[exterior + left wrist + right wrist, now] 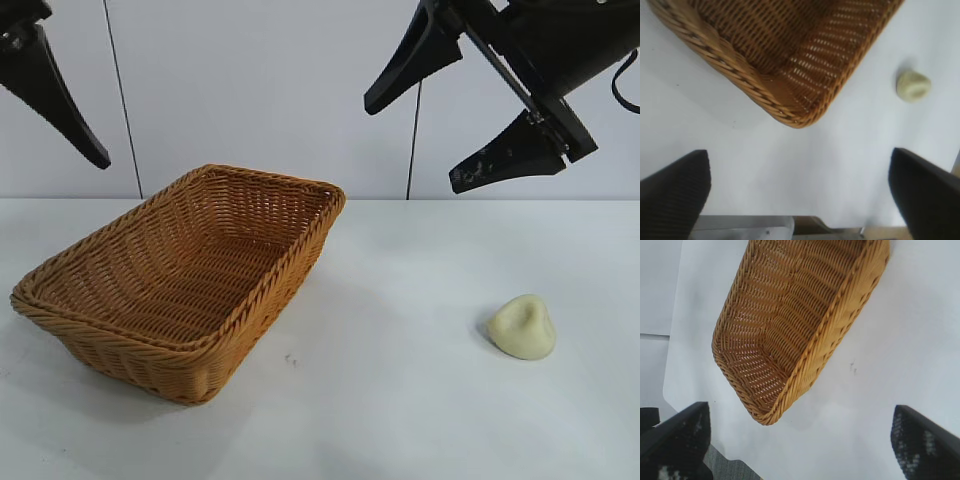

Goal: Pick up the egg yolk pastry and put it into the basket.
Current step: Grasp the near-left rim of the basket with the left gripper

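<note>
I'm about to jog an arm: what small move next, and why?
Probably lower the right tool, open and raised above the table, toward the egg yolk pastry, which lies alone on the table, well clear of the empty basket.

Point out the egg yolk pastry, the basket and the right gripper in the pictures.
egg yolk pastry (522, 328): exterior view, on its rounded cream body.
basket (262, 291): exterior view, on the braided rim of its near long side.
right gripper (452, 140): exterior view, midway between its two open fingertips.
</note>
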`<state>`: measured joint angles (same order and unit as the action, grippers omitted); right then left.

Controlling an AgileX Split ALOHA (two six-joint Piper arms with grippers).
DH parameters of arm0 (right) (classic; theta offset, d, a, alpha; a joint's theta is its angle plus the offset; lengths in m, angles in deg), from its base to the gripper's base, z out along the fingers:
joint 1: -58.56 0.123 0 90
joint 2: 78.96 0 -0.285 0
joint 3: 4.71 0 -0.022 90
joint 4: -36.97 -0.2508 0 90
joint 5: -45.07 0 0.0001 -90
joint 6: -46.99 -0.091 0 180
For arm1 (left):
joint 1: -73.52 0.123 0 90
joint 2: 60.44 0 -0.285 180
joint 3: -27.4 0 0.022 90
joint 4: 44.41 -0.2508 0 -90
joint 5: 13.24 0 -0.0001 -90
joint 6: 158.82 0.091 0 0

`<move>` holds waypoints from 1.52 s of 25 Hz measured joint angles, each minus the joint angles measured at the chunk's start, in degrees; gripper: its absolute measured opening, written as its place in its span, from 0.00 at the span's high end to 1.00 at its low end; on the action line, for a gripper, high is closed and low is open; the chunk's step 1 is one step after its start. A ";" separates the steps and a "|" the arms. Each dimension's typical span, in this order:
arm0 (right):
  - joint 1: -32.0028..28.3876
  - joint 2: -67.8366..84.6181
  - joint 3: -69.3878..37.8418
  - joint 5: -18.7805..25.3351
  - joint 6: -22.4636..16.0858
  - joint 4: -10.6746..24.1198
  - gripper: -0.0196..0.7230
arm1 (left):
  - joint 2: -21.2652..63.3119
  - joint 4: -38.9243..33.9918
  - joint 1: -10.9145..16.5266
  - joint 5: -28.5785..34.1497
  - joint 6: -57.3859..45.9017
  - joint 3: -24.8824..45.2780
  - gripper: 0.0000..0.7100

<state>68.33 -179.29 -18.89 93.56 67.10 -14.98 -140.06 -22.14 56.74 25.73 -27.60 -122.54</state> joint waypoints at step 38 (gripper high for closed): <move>0.00 0.00 0.00 0.00 0.00 0.00 0.03 | -28.60 -30.39 -13.58 -21.13 -50.06 0.31 0.02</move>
<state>68.33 -179.29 -18.89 93.56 67.10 -14.98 -168.66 -52.53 43.16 4.60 -77.67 -122.23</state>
